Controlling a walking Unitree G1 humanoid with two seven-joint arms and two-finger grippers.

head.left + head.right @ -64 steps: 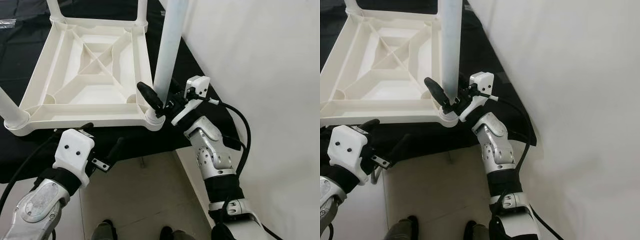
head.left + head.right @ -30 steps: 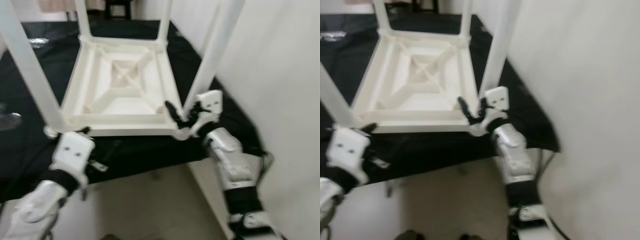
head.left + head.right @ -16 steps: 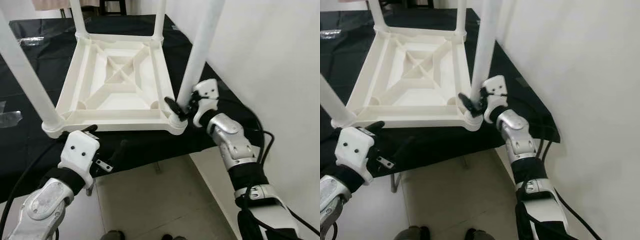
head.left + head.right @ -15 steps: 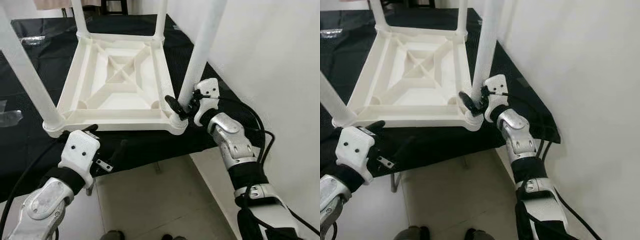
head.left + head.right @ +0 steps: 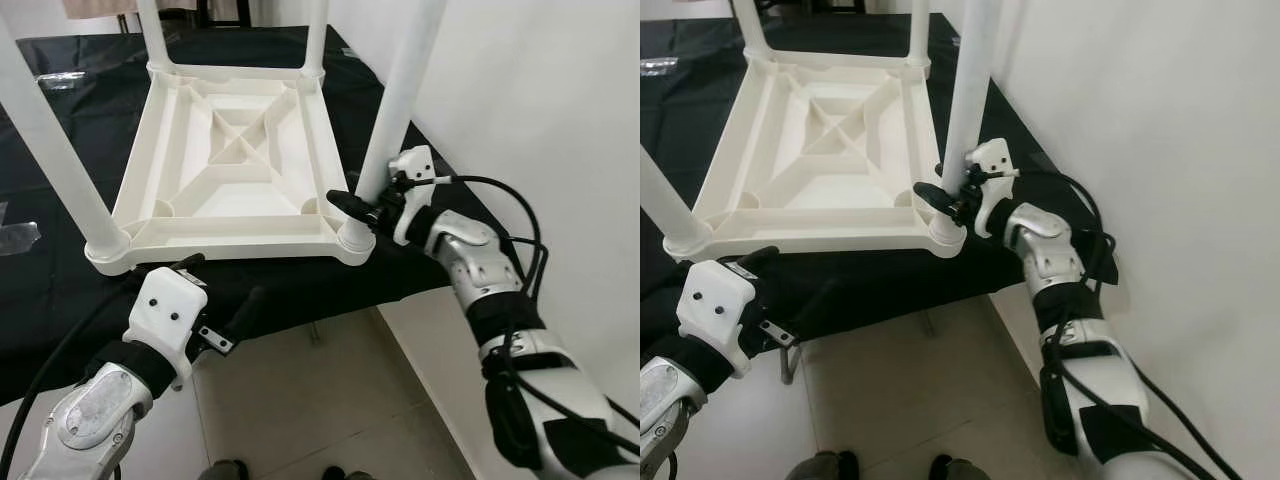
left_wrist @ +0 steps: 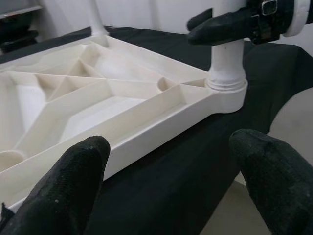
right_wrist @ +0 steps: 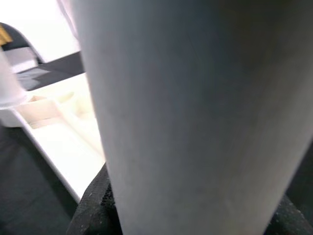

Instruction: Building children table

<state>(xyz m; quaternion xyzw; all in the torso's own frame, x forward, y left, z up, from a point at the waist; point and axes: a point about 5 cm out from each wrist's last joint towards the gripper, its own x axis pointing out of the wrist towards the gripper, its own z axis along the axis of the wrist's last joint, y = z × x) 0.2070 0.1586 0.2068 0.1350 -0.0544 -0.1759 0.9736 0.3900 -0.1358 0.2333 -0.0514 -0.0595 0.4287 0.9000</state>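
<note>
My right claw (image 5: 362, 208) stays clamped on the near table leg (image 5: 400, 95), now seated; left claw (image 5: 225, 300) hangs wide open, empty.

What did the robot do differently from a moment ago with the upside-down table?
Little changed. The camera tilted up, so the picture shifted. The right end effector is still clamped on the near right leg just above its socket, with the right arm now stretched out more to the side. The left end effector still hovers open by the table edge. The table lies as before on the black cloth.
</note>
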